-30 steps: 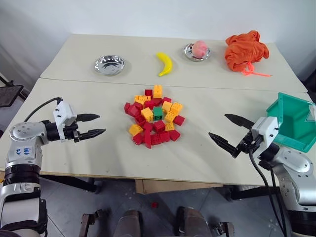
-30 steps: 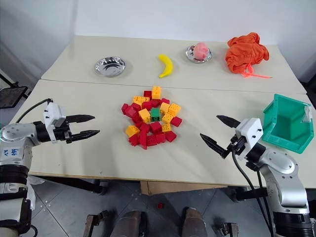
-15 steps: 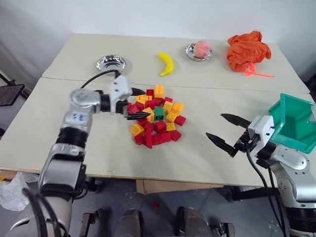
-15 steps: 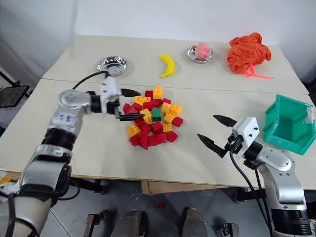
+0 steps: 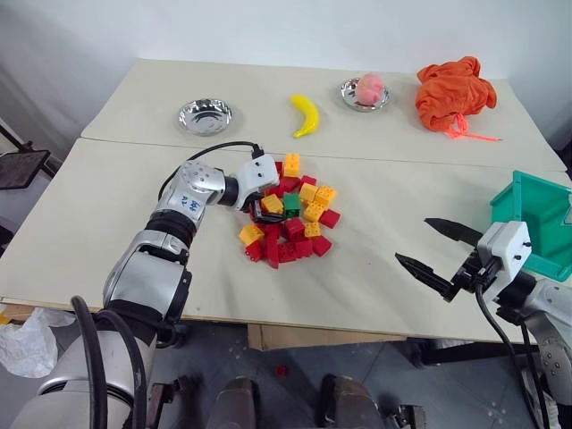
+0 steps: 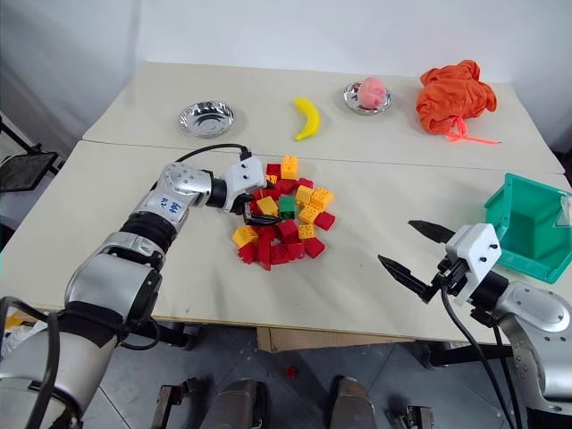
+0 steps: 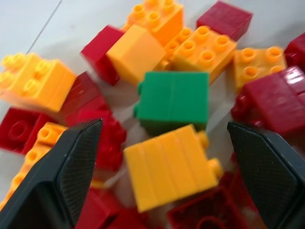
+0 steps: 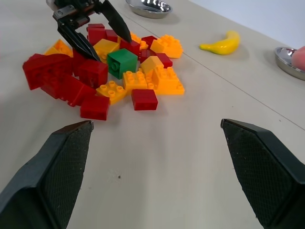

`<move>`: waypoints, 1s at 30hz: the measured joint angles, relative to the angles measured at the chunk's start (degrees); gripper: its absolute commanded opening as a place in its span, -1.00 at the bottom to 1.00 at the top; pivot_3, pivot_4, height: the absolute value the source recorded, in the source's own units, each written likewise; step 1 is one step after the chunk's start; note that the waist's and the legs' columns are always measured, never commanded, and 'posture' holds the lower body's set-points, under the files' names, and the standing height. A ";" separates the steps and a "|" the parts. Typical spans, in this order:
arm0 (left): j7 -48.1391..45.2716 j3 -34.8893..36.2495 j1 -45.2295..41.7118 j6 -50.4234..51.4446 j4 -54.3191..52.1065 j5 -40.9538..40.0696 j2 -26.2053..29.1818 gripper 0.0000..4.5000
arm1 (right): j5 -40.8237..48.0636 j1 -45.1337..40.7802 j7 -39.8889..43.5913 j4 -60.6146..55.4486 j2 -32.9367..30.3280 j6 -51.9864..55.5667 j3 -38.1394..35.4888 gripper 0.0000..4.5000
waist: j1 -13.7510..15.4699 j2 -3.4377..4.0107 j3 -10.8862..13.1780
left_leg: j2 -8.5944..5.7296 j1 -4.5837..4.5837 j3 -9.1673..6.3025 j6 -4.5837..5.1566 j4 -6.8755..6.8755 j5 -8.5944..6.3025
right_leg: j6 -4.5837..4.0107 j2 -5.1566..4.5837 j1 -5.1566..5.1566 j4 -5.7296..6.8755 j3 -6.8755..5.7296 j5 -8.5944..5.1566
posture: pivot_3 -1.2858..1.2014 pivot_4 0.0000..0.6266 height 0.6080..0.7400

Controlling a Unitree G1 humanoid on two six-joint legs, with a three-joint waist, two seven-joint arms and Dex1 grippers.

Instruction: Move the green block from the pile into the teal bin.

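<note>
The green block [image 7: 174, 100] and the pile [image 5: 286, 214] of red and yellow-orange bricks are showing smooth, slightly glossy plastic. The fingers [image 7: 66, 167] are looking matt black with a fine crosshatched grip texture. The worktop [image 5: 107, 232] is appearing matt beige.

Banana [image 5: 306, 115], steel bowls [image 5: 205, 115], orange cloth [image 5: 454, 92]

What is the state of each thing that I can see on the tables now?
left gripper: open, over the pile, holding nothing
right gripper: open, empty, above the table
green block: in the pile, not grasped
teal bin: upright, open-topped
near steel bowl: empty
far steel bowl: holds a pink thing
banana: lying flat
orange cloth: crumpled
</note>
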 measured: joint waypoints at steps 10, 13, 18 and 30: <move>2.18 -0.01 -1.66 1.79 2.79 2.40 -2.74 -0.01 | 0.54 1.45 -1.53 -2.05 0.01 1.19 -0.03 1.00 | -0.19 -0.01 0.01 | 0.00 0.01 0.00 0.00 -0.01 0.00 | 0.00 0.00 0.00 0.01 0.00 0.00 | 0.03 -0.52 1.00; 2.14 0.12 -1.78 1.82 2.86 2.46 -2.79 -0.09 | 0.60 1.86 -1.92 -2.99 0.01 1.22 -0.04 1.00 | -0.14 -0.01 0.01 | 0.00 0.01 0.00 0.00 -0.01 0.00 | 0.00 0.00 0.00 0.01 0.00 0.00 | 0.03 -0.52 1.00; -4.10 2.89 -4.57 -0.20 3.14 -0.03 -3.10 -0.09 | 0.68 3.81 -2.55 -3.60 0.01 1.26 -1.37 1.00 | 0.07 -0.08 0.05 | 0.00 -0.07 0.00 0.00 0.03 0.00 | 0.00 0.00 -0.04 0.00 0.00 0.00 | 0.03 -0.52 1.00; -14.65 3.59 -5.44 -1.90 -2.16 -5.73 -22.73 -0.09 | 1.71 16.42 -4.02 -5.58 1.56 1.23 -15.90 1.00 | 1.31 -0.09 0.05 | -0.04 -0.06 0.02 0.13 0.06 -0.09 | 0.10 -0.01 0.06 -0.24 0.01 0.06 | 0.03 -0.52 1.00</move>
